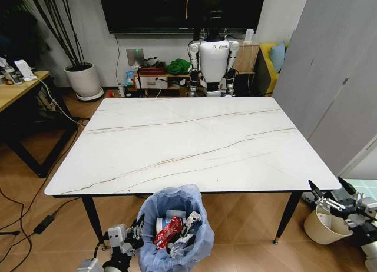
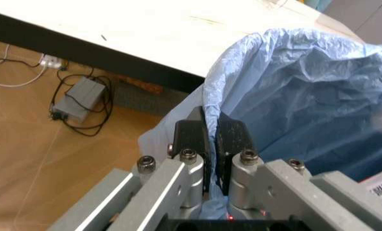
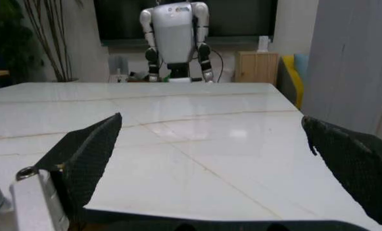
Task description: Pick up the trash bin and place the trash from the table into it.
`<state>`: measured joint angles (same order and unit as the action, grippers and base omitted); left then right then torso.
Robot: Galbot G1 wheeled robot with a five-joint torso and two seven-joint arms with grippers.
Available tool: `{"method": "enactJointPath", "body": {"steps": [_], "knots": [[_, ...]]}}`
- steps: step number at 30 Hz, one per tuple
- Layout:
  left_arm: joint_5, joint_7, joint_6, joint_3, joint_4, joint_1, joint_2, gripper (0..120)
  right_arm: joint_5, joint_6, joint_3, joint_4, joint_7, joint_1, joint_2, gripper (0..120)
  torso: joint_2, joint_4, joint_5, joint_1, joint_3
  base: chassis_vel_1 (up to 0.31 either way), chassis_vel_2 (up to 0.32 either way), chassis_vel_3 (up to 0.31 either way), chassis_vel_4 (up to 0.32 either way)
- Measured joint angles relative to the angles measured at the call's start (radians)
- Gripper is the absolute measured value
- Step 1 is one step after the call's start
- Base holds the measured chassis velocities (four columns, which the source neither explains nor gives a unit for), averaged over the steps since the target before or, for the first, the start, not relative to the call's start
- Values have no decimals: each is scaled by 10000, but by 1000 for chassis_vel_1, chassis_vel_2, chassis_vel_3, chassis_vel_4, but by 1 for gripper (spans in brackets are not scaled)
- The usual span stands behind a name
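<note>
The trash bin (image 1: 175, 228), lined with a frilly light-blue bag, is held up by my left gripper just before the near edge of the table (image 1: 188, 142). Trash lies inside it: a red wrapper (image 1: 168, 232), a blue-and-white paper cup (image 1: 166, 216) and white bits. My left gripper (image 1: 135, 229) is low at the bin's left side. In the left wrist view its black fingers (image 2: 192, 134) are pressed together on the bag's rim (image 2: 242, 62). My right gripper (image 1: 330, 191) hovers off the table's near right corner. It is open, with wide-spread fingers (image 3: 88, 149) facing across the marble top (image 3: 197, 144).
A plain cream-white bin (image 1: 324, 226) sits on the floor under my right gripper. Another robot (image 1: 213, 59) stands beyond the far edge. A wooden desk (image 1: 17, 86) and a potted plant (image 1: 83, 80) are at the left. A power adapter (image 2: 79, 98) with cables lies under the table.
</note>
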<state>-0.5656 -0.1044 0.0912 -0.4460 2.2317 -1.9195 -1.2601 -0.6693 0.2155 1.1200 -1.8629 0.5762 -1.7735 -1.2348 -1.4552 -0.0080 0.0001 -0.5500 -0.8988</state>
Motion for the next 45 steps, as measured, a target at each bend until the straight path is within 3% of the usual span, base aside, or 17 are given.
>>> {"method": "enactJointPath", "body": {"steps": [10,30,45], "knots": [[42,55,-126,-162,-124,-162,-29,0,329,404,-296,595,424,130,-653,100,0,2,0,0,0,0,0,0,0],[1331,-470,-170,-461,-523,-434,-331,0,355,413,-338,597,424,164,-620,100,2,1,-2,-2,-1,0,0,0,0],[2719,-837,-921,-622,-583,-521,-418,0,354,409,-343,587,418,165,-609,100,2,1,-1,-2,-1,0,0,0,0]]}}
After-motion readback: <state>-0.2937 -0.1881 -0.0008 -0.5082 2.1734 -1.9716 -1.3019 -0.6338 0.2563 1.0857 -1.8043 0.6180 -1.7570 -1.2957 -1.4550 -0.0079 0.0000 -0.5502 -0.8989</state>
